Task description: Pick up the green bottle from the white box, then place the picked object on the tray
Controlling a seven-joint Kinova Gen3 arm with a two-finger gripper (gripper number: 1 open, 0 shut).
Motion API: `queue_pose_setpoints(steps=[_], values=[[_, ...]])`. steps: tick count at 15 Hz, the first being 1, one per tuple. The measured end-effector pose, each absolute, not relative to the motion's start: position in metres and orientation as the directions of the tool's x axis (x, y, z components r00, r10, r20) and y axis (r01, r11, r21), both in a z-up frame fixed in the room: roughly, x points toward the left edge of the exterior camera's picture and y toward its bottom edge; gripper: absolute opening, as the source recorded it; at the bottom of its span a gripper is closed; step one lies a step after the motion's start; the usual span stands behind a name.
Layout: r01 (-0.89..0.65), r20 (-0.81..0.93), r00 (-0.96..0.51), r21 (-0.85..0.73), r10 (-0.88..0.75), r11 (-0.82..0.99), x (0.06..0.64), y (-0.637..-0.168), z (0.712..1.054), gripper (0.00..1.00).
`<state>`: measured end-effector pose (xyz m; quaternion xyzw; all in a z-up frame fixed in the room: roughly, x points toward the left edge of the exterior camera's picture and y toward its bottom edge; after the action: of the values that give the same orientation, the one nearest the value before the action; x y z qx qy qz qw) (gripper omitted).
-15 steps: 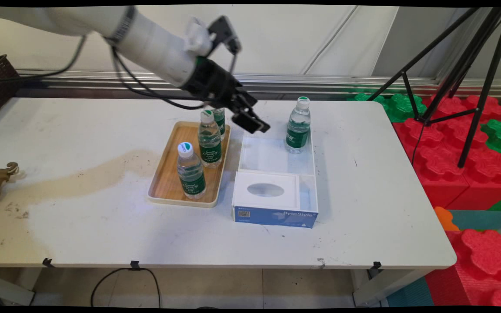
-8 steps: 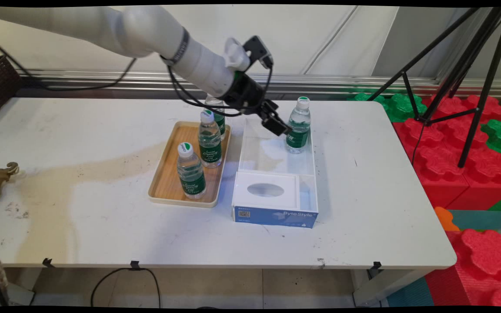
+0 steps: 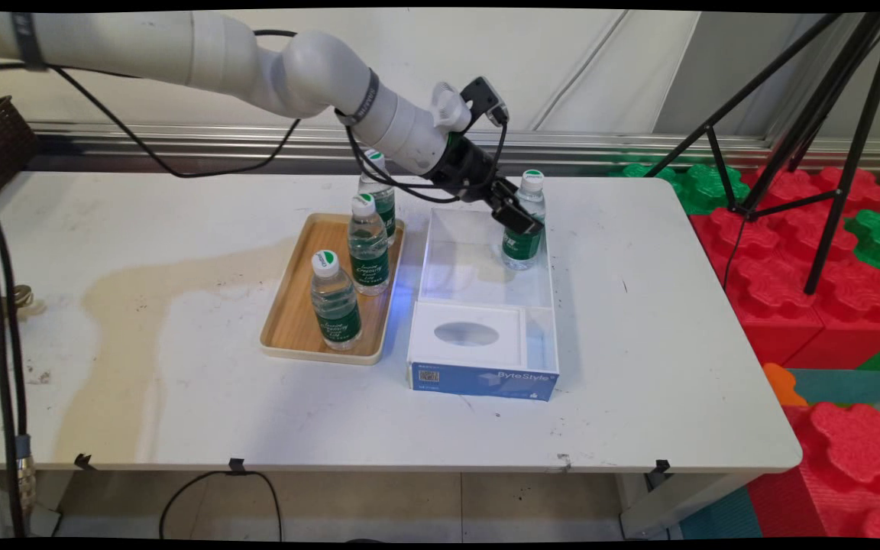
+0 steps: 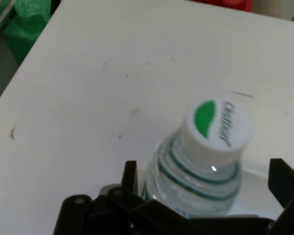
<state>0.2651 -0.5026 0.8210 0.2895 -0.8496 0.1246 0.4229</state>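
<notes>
I see my gripper (image 4: pixel 203 183) with fingers (image 4: pixel 129 175) apart around the bottle (image 4: pixel 206 156) standing in the clear box (image 3: pixel 440 229), far right corner.

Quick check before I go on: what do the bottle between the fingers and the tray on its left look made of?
Bottle: looks like thin clear plastic, ribbed and see-through, with an opaque white cap.
Tray: light wood or bamboo by its tan, grain-like face, though printed plastic is possible; matte, with a pale rim.

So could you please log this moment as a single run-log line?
pincer: open, straddling bottle | bottle: upright in clear box | tray: three bottles | table: tissue box
</notes>
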Motion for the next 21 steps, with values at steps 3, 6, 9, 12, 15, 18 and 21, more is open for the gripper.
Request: queue_pose_setpoints(steps=[3, 6, 9, 12, 15, 18, 21], values=[[-0.574, 0.802, -0.462, 0.055, -0.379, 0.817, 0.263, -0.519, 0.811, 1.0], [-0.546, 0.805, -0.468, 0.06, -0.363, 0.836, 0.264, -0.525, 0.804, 0.0], [-0.519, 0.804, -0.481, 0.06, -0.349, 0.853, 0.266, -0.526, 0.802, 0.0], [-0.502, 0.811, -0.478, 0.061, -0.336, 0.863, 0.268, -0.523, 0.812, 0.0], [-0.503, 0.824, -0.457, 0.072, -0.336, 0.861, 0.272, -0.517, 0.835, 0.0], [-0.507, 0.83, -0.438, 0.089, -0.345, 0.857, 0.279, -0.507, 0.862, 0.0], [-0.516, 0.834, -0.426, 0.093, -0.35, 0.852, 0.298, -0.487, 0.907, 0.0]])
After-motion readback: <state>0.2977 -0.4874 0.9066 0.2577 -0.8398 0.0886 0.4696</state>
